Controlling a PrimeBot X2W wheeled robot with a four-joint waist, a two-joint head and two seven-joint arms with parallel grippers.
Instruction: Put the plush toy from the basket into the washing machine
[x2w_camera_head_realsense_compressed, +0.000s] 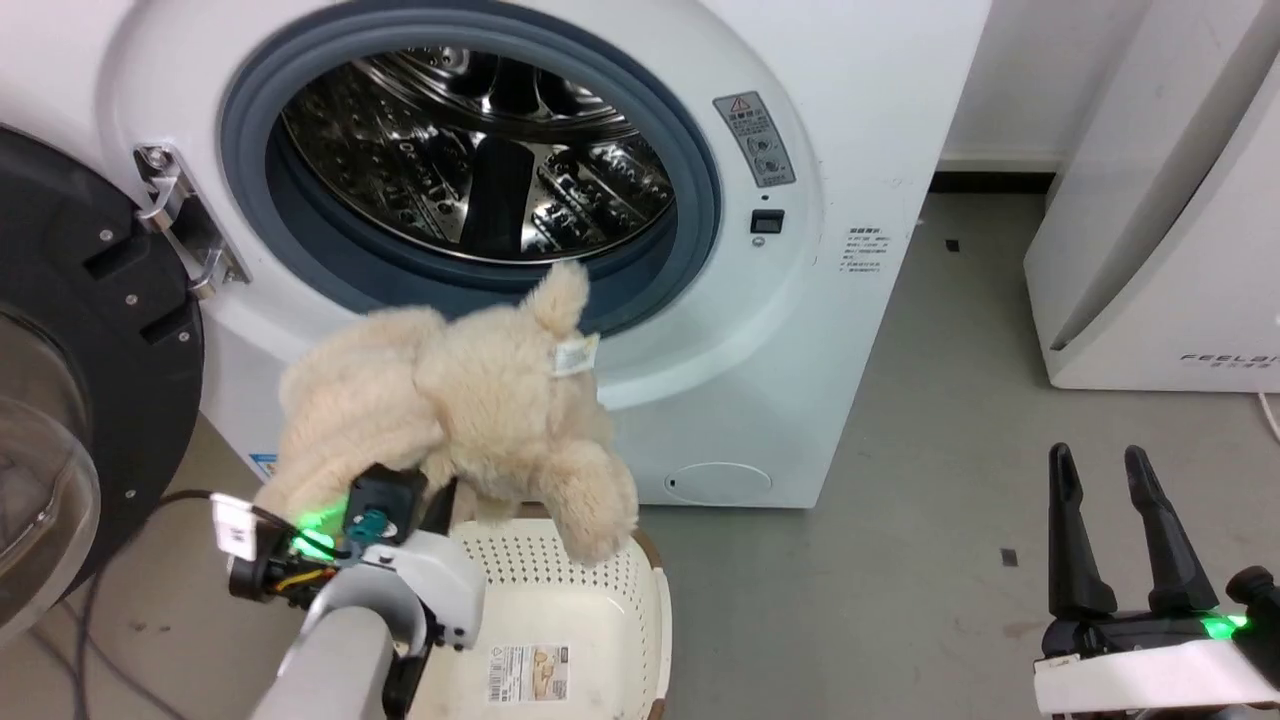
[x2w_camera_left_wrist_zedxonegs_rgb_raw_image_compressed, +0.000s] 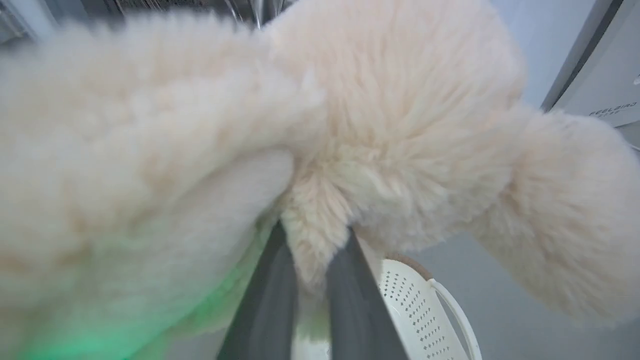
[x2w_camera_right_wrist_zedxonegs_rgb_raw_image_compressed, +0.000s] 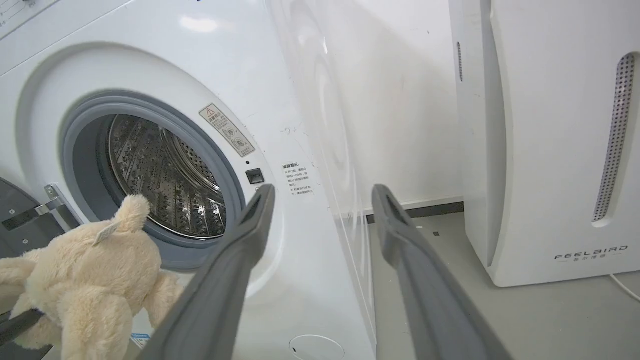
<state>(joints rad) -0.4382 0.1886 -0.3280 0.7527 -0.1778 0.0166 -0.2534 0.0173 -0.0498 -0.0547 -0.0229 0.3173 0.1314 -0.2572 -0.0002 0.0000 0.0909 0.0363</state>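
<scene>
Straight ahead: washing machine (x2w_camera_head_realsense_compressed: 860, 90), round door (x2w_camera_head_realsense_compressed: 90, 330) swung wide to the left, grey-rimmed porthole unblocked, steel drum (x2w_camera_head_realsense_compressed: 470, 150) bare inside. Off to the right, well apart, a white slanted appliance (x2w_camera_head_realsense_compressed: 1150, 250) on the grey floor (x2w_camera_head_realsense_compressed: 900, 450); plays no part here.

Lower and nearer, the basket (x2w_camera_head_realsense_compressed: 640, 600), on the floor just in front of the machine, with nothing in it but a sticker (x2w_camera_head_realsense_compressed: 528, 672) on the bottom.

Above the basket, the plush toy (x2w_camera_head_realsense_compressed: 450, 400). Hangs in the air close to the machine's front, mostly below the porthole's lower lip. Pokes one stubby part with a white tag (x2w_camera_head_realsense_compressed: 575, 355) up toward the opening. Lies broadside, long axis running left to right across the opening rather than into it. Dangles one limb by the basket's far rim; cannot tell whether touching.

Left claw (x2w_camera_left_wrist_zedxonegs_rgb_raw_image_compressed: 312, 240): pressed together on a tuft of fur at the toy's underside, fingers pointing forward and slightly down. Right claw (x2w_camera_head_realsense_compressed: 1098, 460): spread, holding nothing, low on the right, well apart from toy and porthole.

By the look of it: lifted out, not yet in. With the opening above and beyond the toy, calls for a rise over the gasket lip, then a push forward. Falls to the left arm, nearer and carrying the load. Risks snagging the bulk on the lip, given the thin pinch and the sideways lie.
</scene>
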